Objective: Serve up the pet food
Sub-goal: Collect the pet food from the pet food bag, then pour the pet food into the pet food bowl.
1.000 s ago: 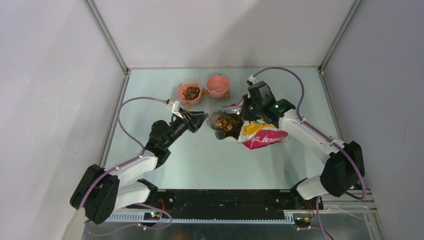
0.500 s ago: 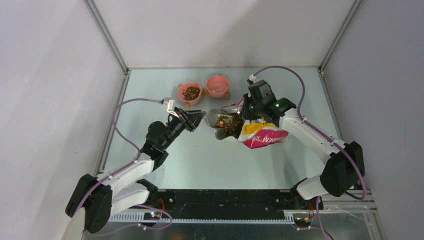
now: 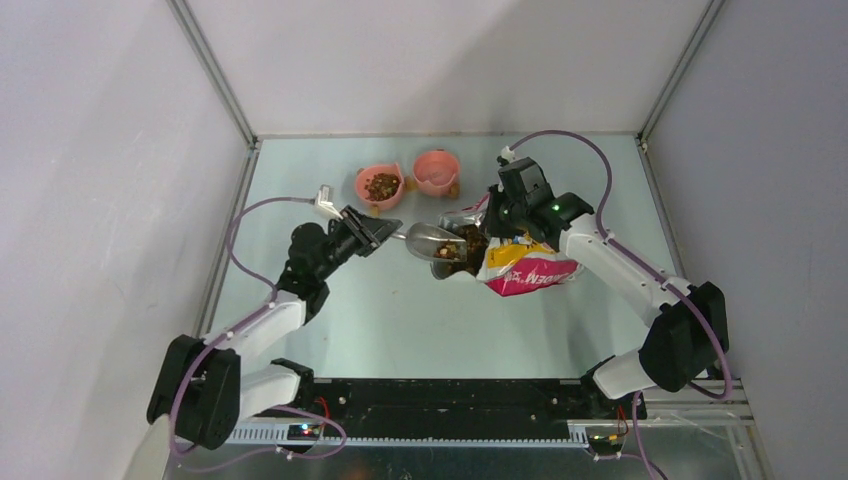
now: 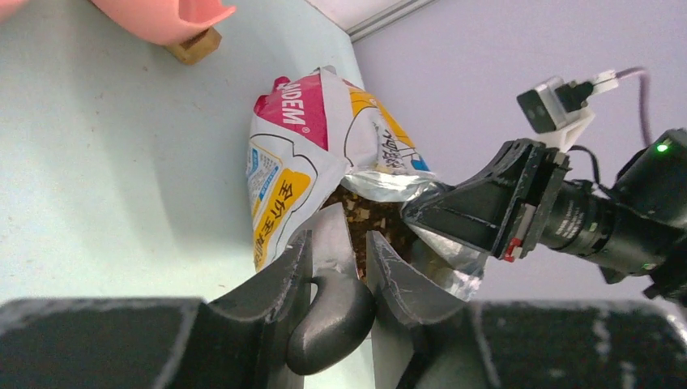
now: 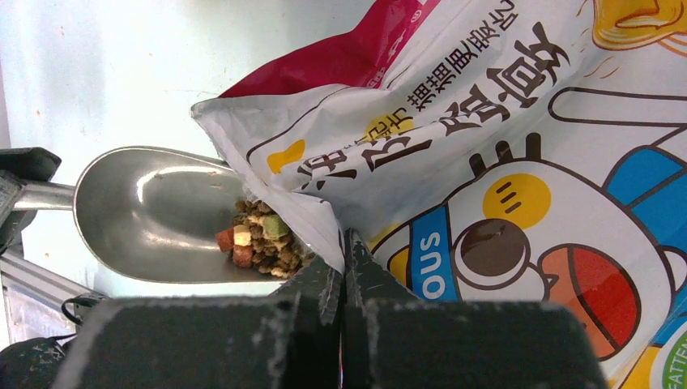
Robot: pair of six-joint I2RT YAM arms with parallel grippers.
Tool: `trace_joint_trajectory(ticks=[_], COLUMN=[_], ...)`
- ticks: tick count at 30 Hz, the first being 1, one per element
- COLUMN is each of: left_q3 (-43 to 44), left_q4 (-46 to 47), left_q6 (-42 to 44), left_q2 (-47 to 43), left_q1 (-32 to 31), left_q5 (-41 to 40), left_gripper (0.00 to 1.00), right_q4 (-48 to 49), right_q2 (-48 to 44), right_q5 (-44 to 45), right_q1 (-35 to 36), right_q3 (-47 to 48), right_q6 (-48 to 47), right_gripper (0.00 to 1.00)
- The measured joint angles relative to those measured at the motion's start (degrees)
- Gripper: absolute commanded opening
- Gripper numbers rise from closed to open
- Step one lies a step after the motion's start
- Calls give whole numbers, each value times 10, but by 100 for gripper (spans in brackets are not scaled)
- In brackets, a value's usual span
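The pet food shows as brown kibble in the bag's open mouth (image 3: 468, 246). A small clump (image 5: 263, 239) lies at the far end of the grey metal scoop (image 3: 430, 242). The printed bag (image 3: 522, 270) lies on its side, mouth toward the left. My left gripper (image 3: 384, 232) is shut on the scoop's handle (image 4: 336, 243), and the scoop's tip is in the bag's mouth. My right gripper (image 5: 344, 243) is shut on the bag's upper edge and holds the mouth open. More kibble fills the left pink bowl (image 3: 362, 192).
A second pink bowl (image 3: 437, 157) stands right of the filled one at the back of the table, just beyond the bag. Both bowls sit on small wooden feet (image 4: 193, 44). Metal frame posts run up at the table's back corners.
My left arm has turned the scoop at the bag's mouth. More bare metal shows on the scoop than before. The right arm and the bag have hardly moved.
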Motion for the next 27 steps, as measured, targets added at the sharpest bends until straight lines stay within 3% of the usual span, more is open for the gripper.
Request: trace_joint_trajectory(ticks=[10, 17, 27], left_q3=[4, 112, 246], left_q4=[37, -79, -191], left_q6=[-64, -31, -16], left_q2=[21, 14, 48], left_q1=[56, 77, 107], left_q5=[117, 163, 152], left_gripper=[0, 0, 0], right_q4=[-12, -12, -5], right_q2=[4, 4, 6], right_q5=[-24, -43, -80], right_q1=[-23, -41, -75], right_q3=[12, 13, 15], right_q6=[11, 14, 18], right_gripper=[0, 0, 0])
